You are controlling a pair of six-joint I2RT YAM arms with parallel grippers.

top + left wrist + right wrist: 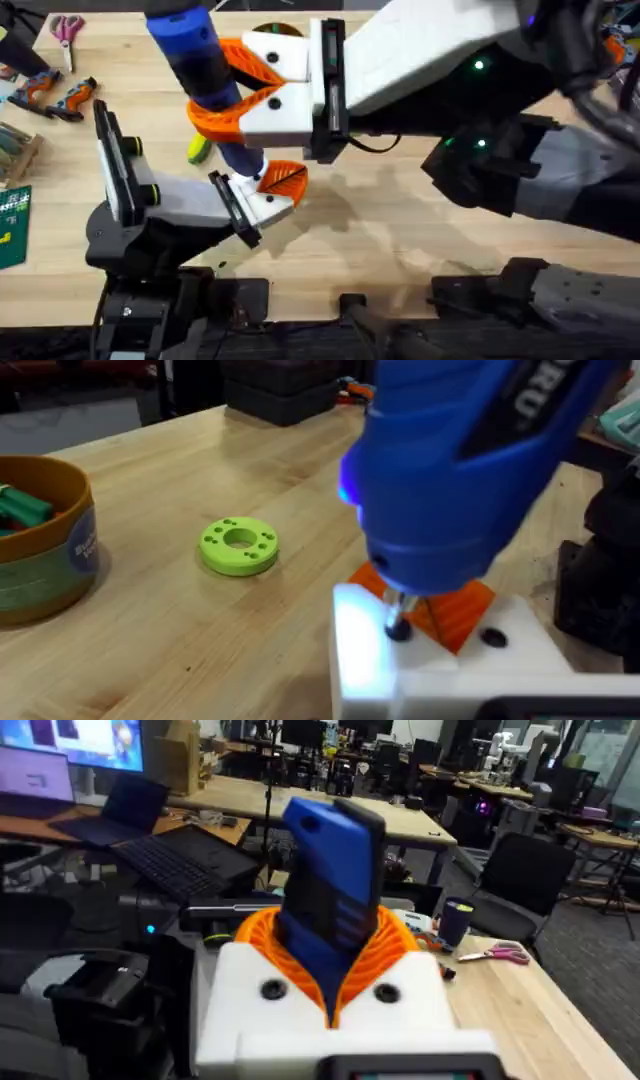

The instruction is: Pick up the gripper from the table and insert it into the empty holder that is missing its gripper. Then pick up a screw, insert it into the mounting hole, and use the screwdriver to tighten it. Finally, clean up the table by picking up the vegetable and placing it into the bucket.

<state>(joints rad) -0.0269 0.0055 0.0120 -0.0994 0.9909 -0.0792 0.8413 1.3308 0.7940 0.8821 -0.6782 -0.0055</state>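
Observation:
My right gripper (243,92) reaches in from the right and is shut on the blue screwdriver (200,60), held upright between its orange ribbed pads (262,935). The screwdriver's silver tip (398,622) presses down on the white holder (420,670) of my left gripper (268,190), with a blue light glowing around it. The orange gripper (455,610) sits seated in that holder. The yellow-green vegetable (198,148) lies on the table just behind the left arm. The bucket (45,555) stands off to the side with teal pieces inside, and its rim (277,29) peeks out behind the right gripper.
A lime-green ring (239,545) lies flat on the wood between the bucket and the holder. Pink-handled scissors (67,28) and orange-black hand tools (55,95) lie at the far left, with a green board (12,225) at the left edge. The right arm spans the table's right half.

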